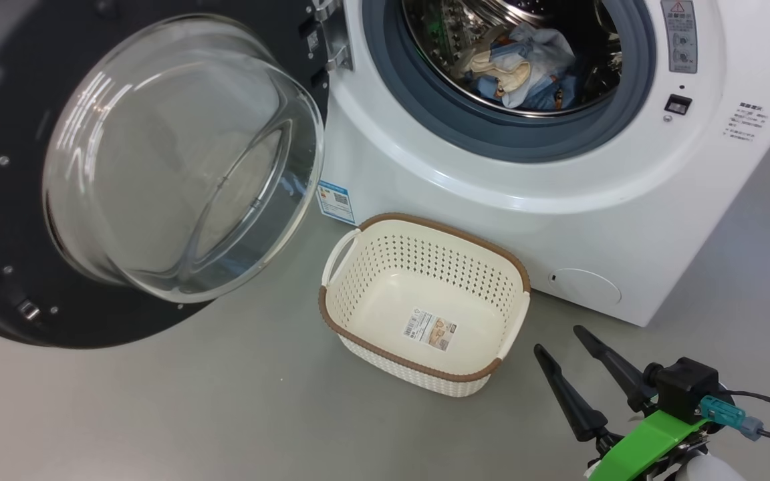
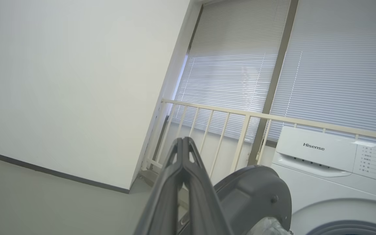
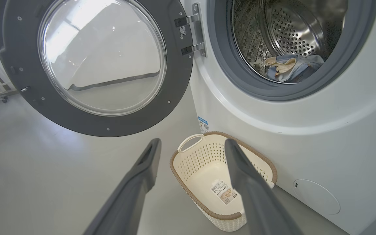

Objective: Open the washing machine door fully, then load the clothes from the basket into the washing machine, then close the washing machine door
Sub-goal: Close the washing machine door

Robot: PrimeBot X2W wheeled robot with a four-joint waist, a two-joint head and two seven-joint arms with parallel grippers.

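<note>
Left gripper (image 2: 183,141) clenched, empty, bottom centre of its wrist view. Right gripper (image 1: 557,339) spread wide at lower right, touching nothing. Clothes (image 1: 525,67) in drum (image 1: 438,40) at top centre; basket (image 1: 425,267) below it.

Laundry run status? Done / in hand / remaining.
Done: washing machine door stands wide open; clothes lie inside the washing machine; basket holds just its label. In hand: nothing; left gripper is shut and empty, right gripper open beside the basket. Left: closing the door.
</note>
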